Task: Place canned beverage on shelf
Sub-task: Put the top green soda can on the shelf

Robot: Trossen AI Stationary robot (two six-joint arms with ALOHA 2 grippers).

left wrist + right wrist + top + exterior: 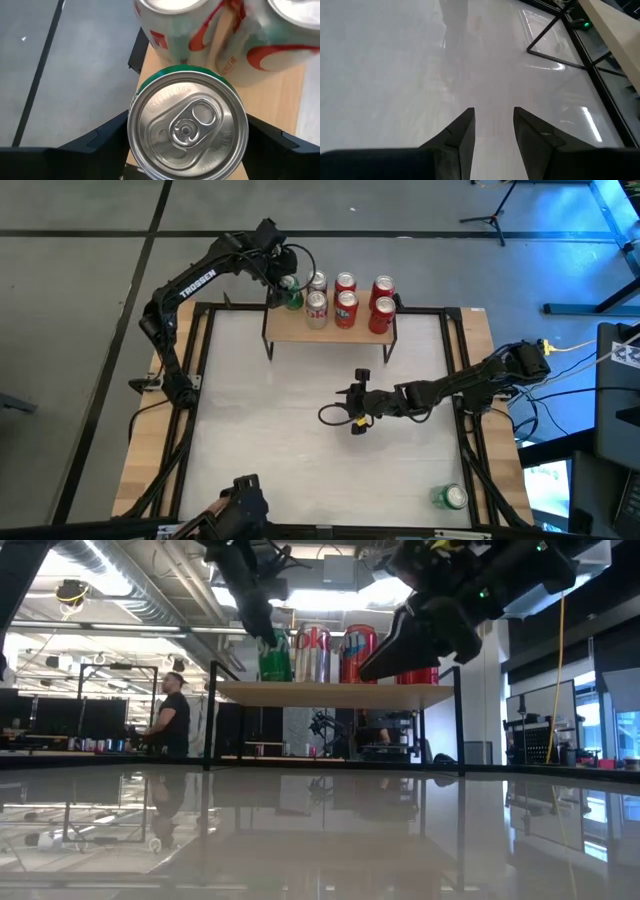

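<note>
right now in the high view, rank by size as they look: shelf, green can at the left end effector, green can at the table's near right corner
1. shelf, clearly largest
2. the green can at the corner, lying on its side
3. the one at the left end effector, partly hidden

green can cut off at the bottom edge of the left wrist view; silver cans behind it blurry, tops cropped at the upper edge
</note>
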